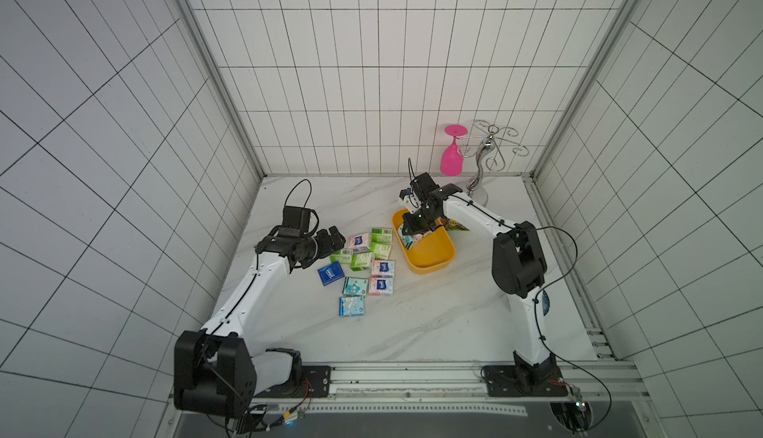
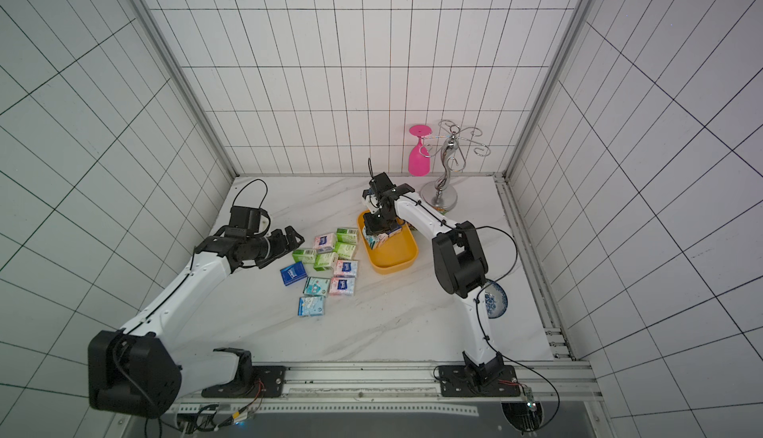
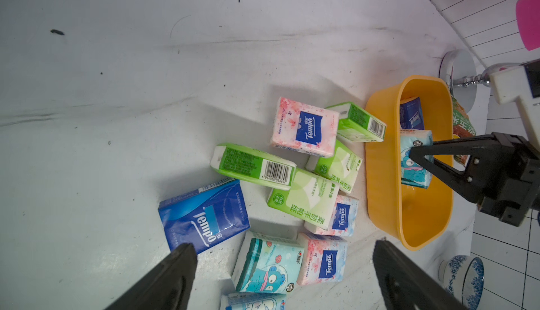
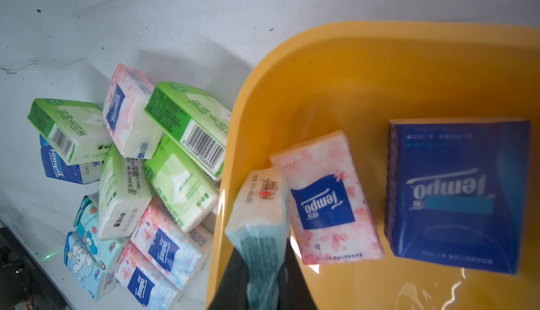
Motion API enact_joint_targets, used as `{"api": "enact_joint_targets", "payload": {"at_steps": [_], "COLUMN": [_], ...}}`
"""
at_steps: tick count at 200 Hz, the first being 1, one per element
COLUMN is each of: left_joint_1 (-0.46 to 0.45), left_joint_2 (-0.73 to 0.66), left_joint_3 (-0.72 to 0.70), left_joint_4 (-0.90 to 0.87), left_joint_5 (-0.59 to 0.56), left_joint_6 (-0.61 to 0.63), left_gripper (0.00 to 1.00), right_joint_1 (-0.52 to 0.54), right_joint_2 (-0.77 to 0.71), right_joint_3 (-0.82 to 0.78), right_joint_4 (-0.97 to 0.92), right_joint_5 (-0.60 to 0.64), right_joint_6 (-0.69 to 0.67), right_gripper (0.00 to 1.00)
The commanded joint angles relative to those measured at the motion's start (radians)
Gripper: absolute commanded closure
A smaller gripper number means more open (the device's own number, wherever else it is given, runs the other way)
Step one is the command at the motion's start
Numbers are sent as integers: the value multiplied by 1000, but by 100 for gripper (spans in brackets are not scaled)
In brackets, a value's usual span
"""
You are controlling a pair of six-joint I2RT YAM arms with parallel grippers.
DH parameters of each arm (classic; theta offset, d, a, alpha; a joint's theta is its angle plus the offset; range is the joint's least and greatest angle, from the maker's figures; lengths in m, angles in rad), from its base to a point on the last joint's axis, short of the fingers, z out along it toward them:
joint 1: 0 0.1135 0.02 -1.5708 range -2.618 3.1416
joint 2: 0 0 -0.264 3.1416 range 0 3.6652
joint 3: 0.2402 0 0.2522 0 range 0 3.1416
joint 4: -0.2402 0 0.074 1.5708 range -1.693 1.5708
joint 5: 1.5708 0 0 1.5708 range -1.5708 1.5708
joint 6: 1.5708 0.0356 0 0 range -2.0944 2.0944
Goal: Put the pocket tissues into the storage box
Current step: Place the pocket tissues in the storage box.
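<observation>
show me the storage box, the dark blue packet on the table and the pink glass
storage box [image 1: 433, 264]: top view, bare floor near its front wall
dark blue packet [image 1: 330, 273]: top view, middle of printed face
pink glass [image 1: 450, 162]: top view, its bowl

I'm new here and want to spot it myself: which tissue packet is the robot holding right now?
Find the yellow-orange storage box on the marble table, beside the loose pile of packets. The right gripper reaches into it, pinching a light teal cartoon packet on edge. The dark blue packet and pink-white packet there lie flat, unheld.
</observation>
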Motion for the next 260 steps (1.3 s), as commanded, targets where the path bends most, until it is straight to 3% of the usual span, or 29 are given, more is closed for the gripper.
{"api": "enact_joint_targets", "payload": {"at_steps": [1, 36, 69, 116, 142, 183, 223, 260], "left_joint_1": [0, -1, 1, 1, 0, 0, 1, 44], "left_joint_2": [-22, -27, -36, -49, -52, -47, -41, -41], "left_joint_3": [-7, -10, -13, -19, -22, -24, -25, -49], "left_joint_4": [-4, -8, -12, -18, -17, -5, 6, 25], "left_joint_5": [-19, -23, -25, -27, -28, -22, -23, 26], "left_joint_6": [22, 24, 24, 24, 20, 18, 16, -21], "left_gripper": [3, 2, 3, 3, 2, 3, 2, 2], "right_joint_1": [7, 7, 7, 7, 7, 5, 35, 96], "right_joint_2": [48, 101, 133, 130, 91, -12, -134, -135], "right_joint_3": [75, 141, 177, 189, 184, 163, 36, 33], "right_joint_4": [5, 16, 25, 41, 40, 5, 6, -14], "right_joint_5": [20, 124, 141, 110, 130, 187, 109, 14], "right_joint_6": [15, 62, 102, 139, 143, 126, 124, -46], "right_gripper": [97, 97, 93, 59, 49, 48, 47, 43]}}
